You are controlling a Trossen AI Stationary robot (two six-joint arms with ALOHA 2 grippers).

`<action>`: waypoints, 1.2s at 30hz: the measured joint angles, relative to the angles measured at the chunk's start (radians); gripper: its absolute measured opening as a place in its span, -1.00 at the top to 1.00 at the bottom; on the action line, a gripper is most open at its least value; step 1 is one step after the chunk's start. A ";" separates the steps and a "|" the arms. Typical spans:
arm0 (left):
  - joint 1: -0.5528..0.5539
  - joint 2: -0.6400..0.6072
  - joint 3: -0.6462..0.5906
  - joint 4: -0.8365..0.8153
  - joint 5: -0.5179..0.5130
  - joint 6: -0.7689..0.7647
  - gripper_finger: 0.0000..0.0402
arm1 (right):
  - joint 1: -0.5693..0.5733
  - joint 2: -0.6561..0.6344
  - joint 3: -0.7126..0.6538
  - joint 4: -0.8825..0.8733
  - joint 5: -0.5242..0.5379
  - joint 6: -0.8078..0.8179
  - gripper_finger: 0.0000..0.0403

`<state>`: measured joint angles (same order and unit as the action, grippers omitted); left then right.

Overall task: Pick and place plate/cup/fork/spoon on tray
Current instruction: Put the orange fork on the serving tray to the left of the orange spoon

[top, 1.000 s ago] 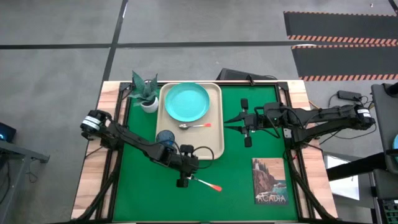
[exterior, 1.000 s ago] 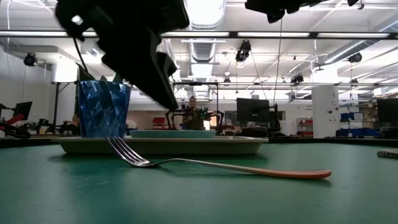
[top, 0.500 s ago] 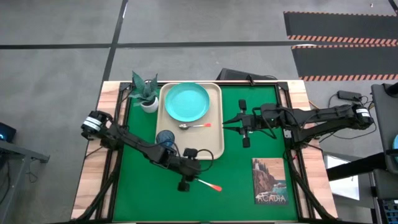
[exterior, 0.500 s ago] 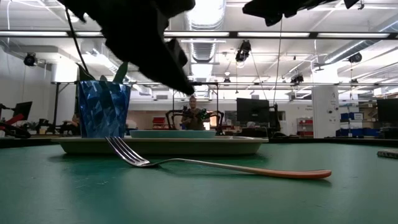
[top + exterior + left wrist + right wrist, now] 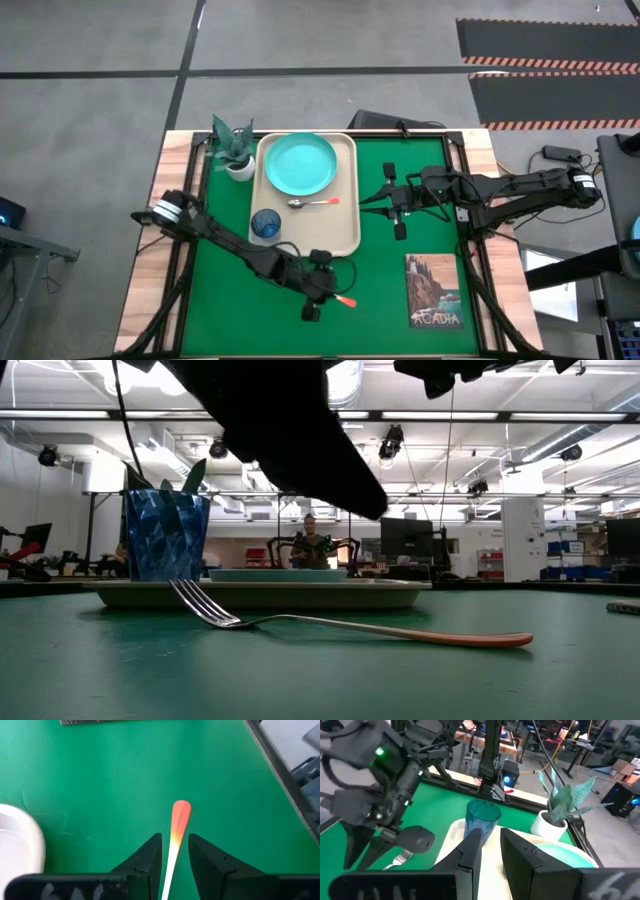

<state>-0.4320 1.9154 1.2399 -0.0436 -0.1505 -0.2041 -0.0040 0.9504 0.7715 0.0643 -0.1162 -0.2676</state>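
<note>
Left gripper has moved over the fork toward its handle end.

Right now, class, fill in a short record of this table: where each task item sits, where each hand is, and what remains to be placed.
tray: on the green mat
plate: on tray
cup: on tray
spoon: on tray, between plate and cup
fork: on the mat, off the tray
left hand: open, fingers above the fork's handle
right hand: above the mat beside the tray, holding nothing
remaining: fork
</note>
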 joint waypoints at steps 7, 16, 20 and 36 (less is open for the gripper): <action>-0.003 0.026 0.055 -0.101 0.014 -0.050 0.60 | 0.000 0.000 0.000 -0.008 0.000 0.011 0.69; 0.000 0.022 0.046 -0.111 0.013 -0.052 0.60 | 0.000 0.000 0.000 -0.008 0.000 0.010 0.69; 0.005 0.022 0.041 -0.132 0.005 -0.052 0.60 | 0.000 0.001 0.000 -0.008 0.000 0.014 0.69; 0.007 0.021 -0.020 -0.116 0.068 -0.080 0.60 | 0.000 0.002 0.000 -0.008 0.003 0.033 0.69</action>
<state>-0.4252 1.9366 1.2201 -0.1592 -0.0829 -0.2837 -0.0040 0.9524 0.7712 0.0563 -0.1135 -0.2348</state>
